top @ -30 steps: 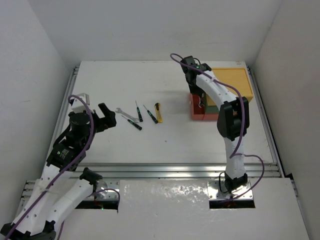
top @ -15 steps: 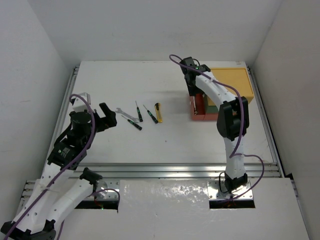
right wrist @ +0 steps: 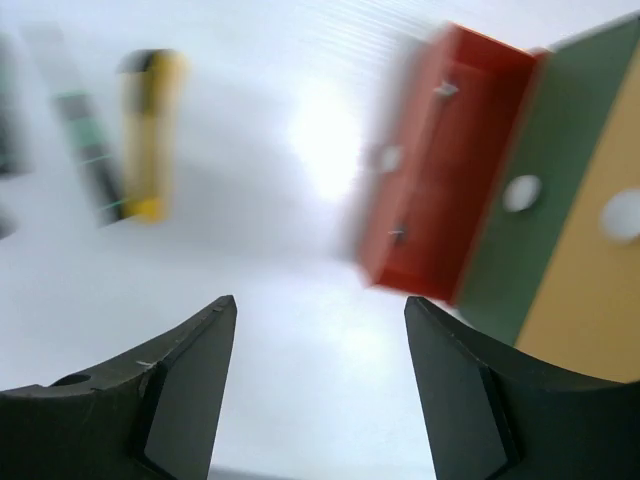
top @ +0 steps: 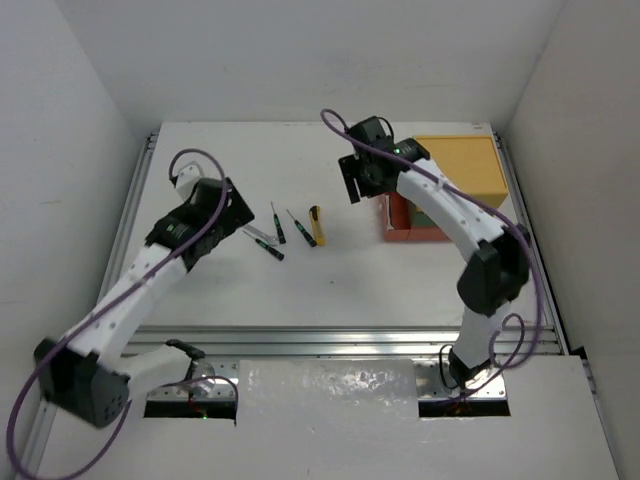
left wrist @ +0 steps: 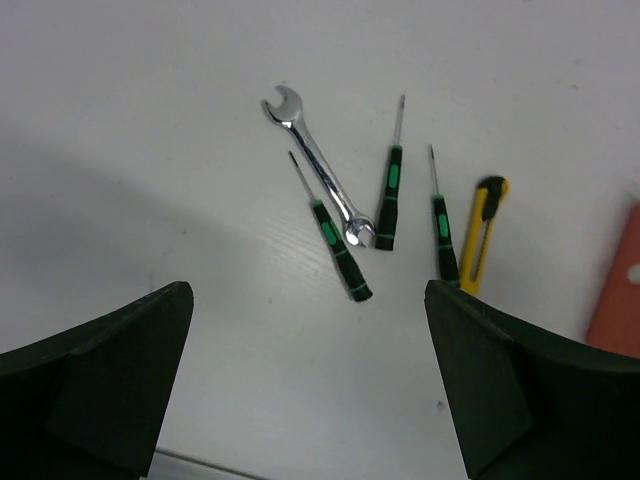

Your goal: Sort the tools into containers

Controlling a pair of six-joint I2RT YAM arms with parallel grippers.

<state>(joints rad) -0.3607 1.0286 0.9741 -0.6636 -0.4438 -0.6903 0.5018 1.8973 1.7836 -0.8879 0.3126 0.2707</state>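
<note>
One silver wrench (left wrist: 318, 170), three black-and-green screwdrivers (left wrist: 388, 195) (left wrist: 338, 245) (left wrist: 443, 235) and a yellow-and-black utility knife (left wrist: 482, 238) lie close together on the white table. My left gripper (left wrist: 308, 295) hovers open just short of them; from above it (top: 232, 212) partly covers the wrench. The stacked containers stand at the right: yellow (top: 460, 165) on top, dark green (top: 432, 216), red-orange (top: 405, 228) sticking out at the left. My right gripper (top: 352, 185) hangs open and empty between the knife (top: 317, 226) and the containers. The right wrist view is blurred: knife (right wrist: 150, 130), red-orange box (right wrist: 440, 160).
White walls enclose the table on the left, back and right. An aluminium rail (top: 350, 340) runs along the near edge in front of the arm bases. Bare white tabletop (top: 350, 280) lies between the tools and the rail.
My left arm has reached forward and right to the tools, staying open. My right gripper has opened and swung left, away from the red-orange box.
</note>
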